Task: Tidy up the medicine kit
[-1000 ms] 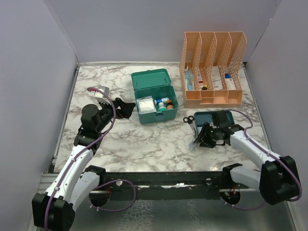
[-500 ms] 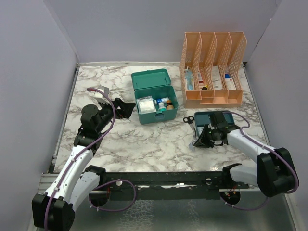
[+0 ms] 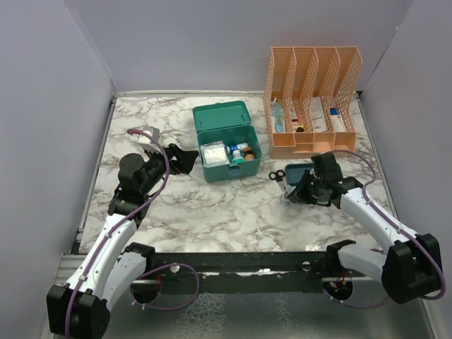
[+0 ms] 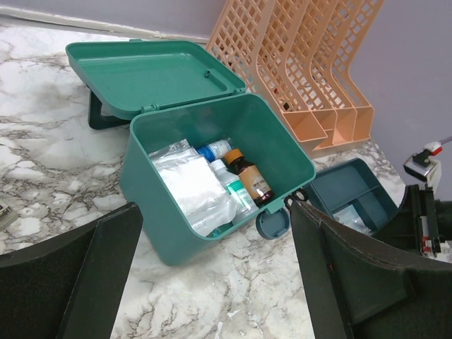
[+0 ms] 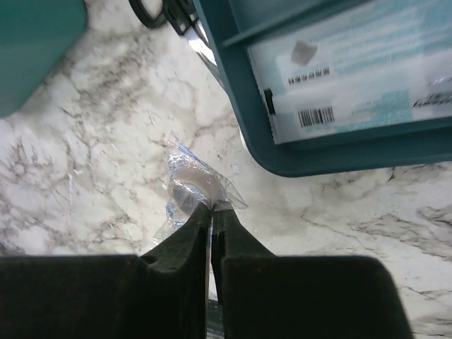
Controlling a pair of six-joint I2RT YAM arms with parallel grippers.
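Note:
The medicine kit (image 3: 227, 152) is a teal box with its lid folded back. In the left wrist view the kit (image 4: 169, 212) holds white packets and small bottles. My left gripper (image 3: 185, 159) hovers open just left of the kit, its fingers (image 4: 92, 275) spread wide with nothing between them. My right gripper (image 3: 291, 193) is shut on the edge of a small clear plastic packet (image 5: 191, 185) over the marble. The pinch (image 5: 210, 207) is just off the near left corner of the dark-blue tray (image 5: 318, 152).
The dark-blue tray (image 3: 302, 172) holds flat printed packs, with black scissors (image 3: 276, 176) at its left edge. An orange mesh file organizer (image 3: 311, 99) with boxes in its slots stands at the back right. Walls enclose the marble table.
My right gripper has closed on the clear packet and drawn back toward the tray with it. The left arm has not moved.

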